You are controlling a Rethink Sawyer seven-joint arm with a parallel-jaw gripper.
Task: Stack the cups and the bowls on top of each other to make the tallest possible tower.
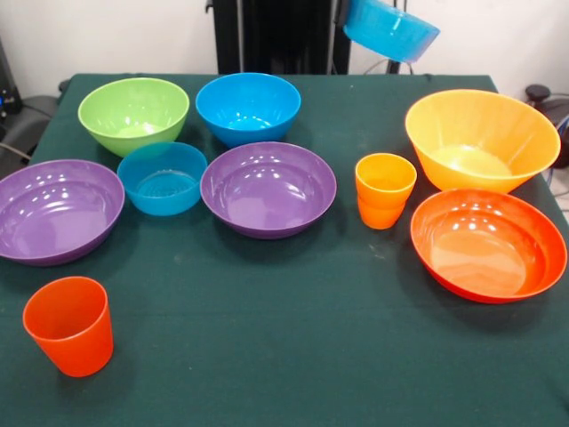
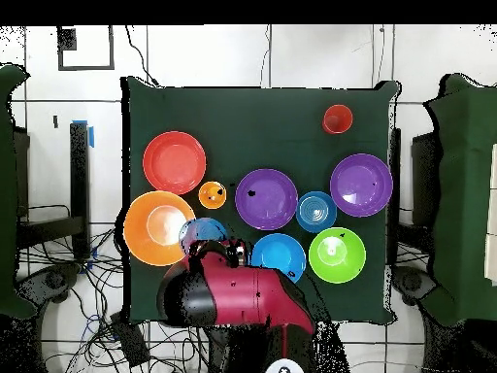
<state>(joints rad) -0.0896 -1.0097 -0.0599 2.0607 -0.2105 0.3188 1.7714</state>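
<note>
My gripper (image 1: pixel 348 11) is at the top edge, shut on a small translucent blue bowl (image 1: pixel 391 28) held tilted in the air, behind the large yellow-orange bowl (image 1: pixel 481 140). In the overhead view the held bowl (image 2: pixel 202 233) hangs beside that bowl (image 2: pixel 158 227). On the table stand a red-orange bowl (image 1: pixel 487 244), two stacked yellow-orange cups (image 1: pixel 384 189), two purple bowls (image 1: pixel 268 188) (image 1: pixel 55 210), a second small blue bowl (image 1: pixel 163 178), a medium blue bowl (image 1: pixel 248 107), a lime green bowl (image 1: pixel 133 114) and a red-orange cup (image 1: pixel 70 325). All stand upright.
The green table cloth (image 1: pixel 293 338) covers the whole table. The red arm (image 2: pixel 243 291) reaches over the table's robot-side edge. Cables lie on the floor beside the pedestal (image 2: pixel 87 282).
</note>
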